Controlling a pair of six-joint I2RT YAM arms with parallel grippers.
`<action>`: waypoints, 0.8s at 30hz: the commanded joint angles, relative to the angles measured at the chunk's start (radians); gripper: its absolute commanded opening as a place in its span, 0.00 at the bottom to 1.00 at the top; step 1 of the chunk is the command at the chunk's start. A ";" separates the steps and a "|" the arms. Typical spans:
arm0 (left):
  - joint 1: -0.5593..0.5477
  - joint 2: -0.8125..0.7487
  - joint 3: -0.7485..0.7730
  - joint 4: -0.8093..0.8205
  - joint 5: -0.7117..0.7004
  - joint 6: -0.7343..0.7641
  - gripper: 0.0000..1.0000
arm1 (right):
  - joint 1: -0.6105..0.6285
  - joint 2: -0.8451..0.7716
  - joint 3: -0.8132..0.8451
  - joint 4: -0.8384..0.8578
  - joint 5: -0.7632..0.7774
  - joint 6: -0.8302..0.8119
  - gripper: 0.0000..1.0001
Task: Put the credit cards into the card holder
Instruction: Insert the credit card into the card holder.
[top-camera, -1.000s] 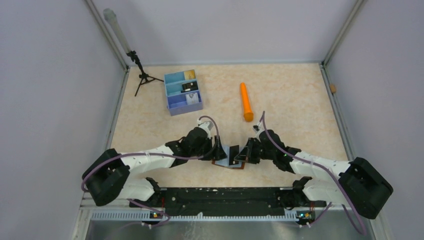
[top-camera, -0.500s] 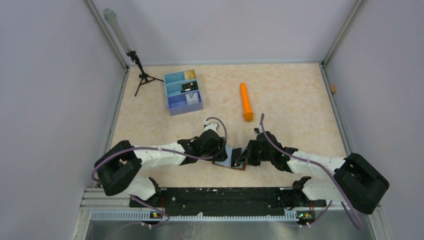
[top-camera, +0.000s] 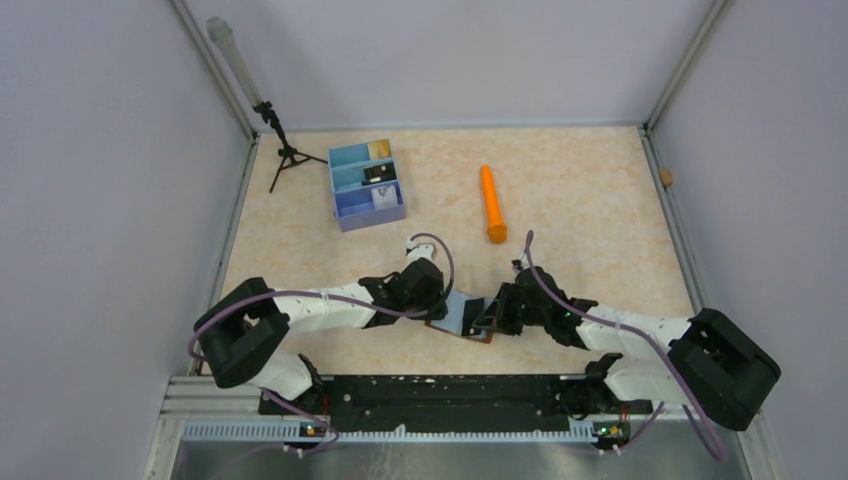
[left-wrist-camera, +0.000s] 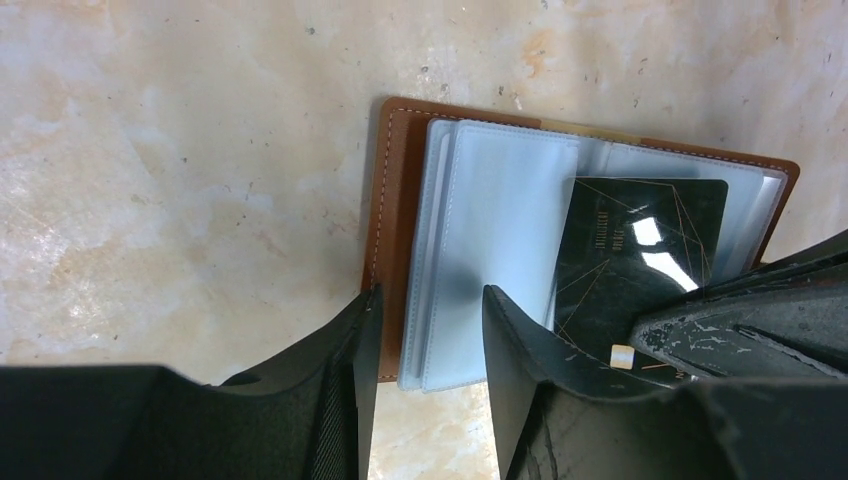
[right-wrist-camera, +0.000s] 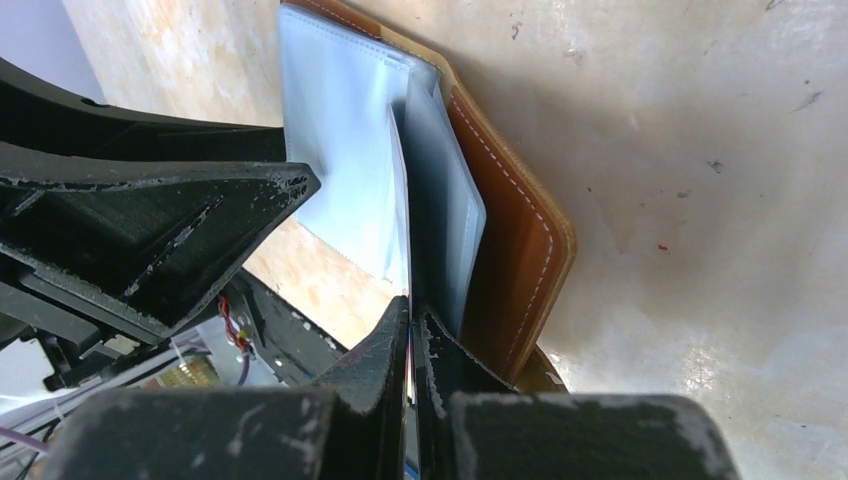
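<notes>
card holder (left-wrist-camera: 392, 200) edge at left gripper (left-wrist-camera: 430, 297)

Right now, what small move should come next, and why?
Probably the left hand should close on the clear sleeves it straddles, pinning the holder. The right hand is shut on the black card, which looks only partly into a sleeve; steadied sleeves would let it slide deeper.
</notes>
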 joint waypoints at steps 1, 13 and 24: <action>-0.003 0.037 0.004 -0.041 -0.010 -0.014 0.44 | 0.010 -0.021 -0.025 0.013 0.022 0.018 0.00; -0.003 0.041 -0.007 -0.029 0.011 -0.022 0.37 | 0.010 0.065 -0.024 0.088 0.044 0.013 0.00; -0.003 0.041 -0.009 -0.017 0.026 -0.025 0.35 | 0.012 0.121 -0.055 0.163 0.075 0.046 0.00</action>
